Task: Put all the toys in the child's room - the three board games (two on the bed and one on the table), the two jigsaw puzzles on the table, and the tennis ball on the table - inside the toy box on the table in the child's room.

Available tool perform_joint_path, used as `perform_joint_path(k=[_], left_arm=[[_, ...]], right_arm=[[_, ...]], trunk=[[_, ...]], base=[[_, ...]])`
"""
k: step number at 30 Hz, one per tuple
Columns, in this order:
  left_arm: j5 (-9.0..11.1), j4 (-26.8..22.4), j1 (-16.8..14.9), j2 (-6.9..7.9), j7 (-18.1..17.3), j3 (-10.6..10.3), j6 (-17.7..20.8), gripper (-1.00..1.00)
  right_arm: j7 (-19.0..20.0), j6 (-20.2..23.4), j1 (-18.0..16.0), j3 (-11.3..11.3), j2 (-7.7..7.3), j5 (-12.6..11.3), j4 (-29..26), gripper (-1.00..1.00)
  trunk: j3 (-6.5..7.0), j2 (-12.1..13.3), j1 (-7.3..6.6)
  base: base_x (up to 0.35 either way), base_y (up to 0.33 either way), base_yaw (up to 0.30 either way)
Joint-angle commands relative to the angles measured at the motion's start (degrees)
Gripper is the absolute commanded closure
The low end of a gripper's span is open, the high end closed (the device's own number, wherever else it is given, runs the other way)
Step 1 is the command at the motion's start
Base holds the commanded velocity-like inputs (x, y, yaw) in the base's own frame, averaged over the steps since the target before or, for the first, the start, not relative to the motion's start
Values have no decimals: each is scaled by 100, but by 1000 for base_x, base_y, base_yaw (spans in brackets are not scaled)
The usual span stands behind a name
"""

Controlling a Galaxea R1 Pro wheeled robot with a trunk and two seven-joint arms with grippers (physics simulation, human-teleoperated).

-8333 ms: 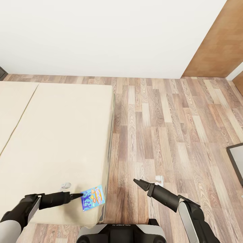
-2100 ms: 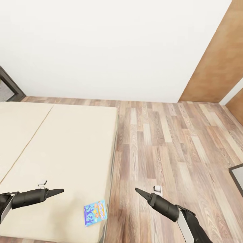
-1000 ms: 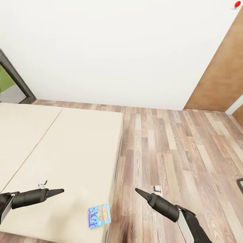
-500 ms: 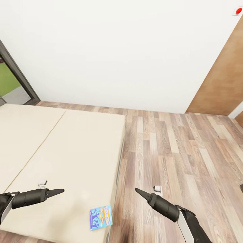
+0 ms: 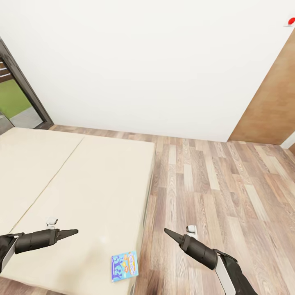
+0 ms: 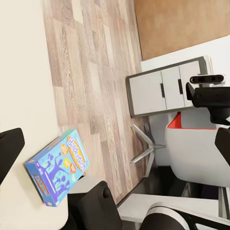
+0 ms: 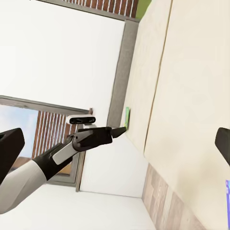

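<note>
Blue board game at the bed's corner, nearer my left arm.

My left gripper hovers over the bed, empty; in the head view its fingers read as one closed point, but in the left wrist view the fingertips sit far apart at the frame edges, so I judge it wide open. The light-blue board game lies flat on the bed beyond that gripper, toward the bed's floor-side edge and nearer my base, at the corner, long axis roughly along that edge. My right gripper hangs over the wood floor past that same edge, empty, tips also wide apart in its wrist view. I judge the left arm better placed, since it is already above the mattress.
</note>
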Motion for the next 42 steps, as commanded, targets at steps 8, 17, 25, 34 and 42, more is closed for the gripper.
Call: perform_joint_path(k=[8,17,25,34,42], left_arm=[[-3,1,-4,0,-22,2,57,-100],[-3,1,-2,8,-22,2,57,-100],[-3,1,-2,9,-22,2,58,-100],[-3,1,-5,9,-22,2,57,-100],[-3,1,0,6,-22,2,56,-100]], right_arm=[[15,49,-3,-14,5,-6,-1,-100],[72,60,-3,-16,-2,-8,0,-100],[79,90,-5,-763,-4,52,-28,-100],[208,66,-17,-1138,3,55,-22,-100],[245,41,-20,-1163,5,33,-26,-100]], trunk=[[71,-3,0],[99,-3,0],[101,-3,0],[102,-3,0],[152,-3,0]], base=[[0,0,72],[0,0,28],[0,0,2],[0,0,0],[0,0,2]])
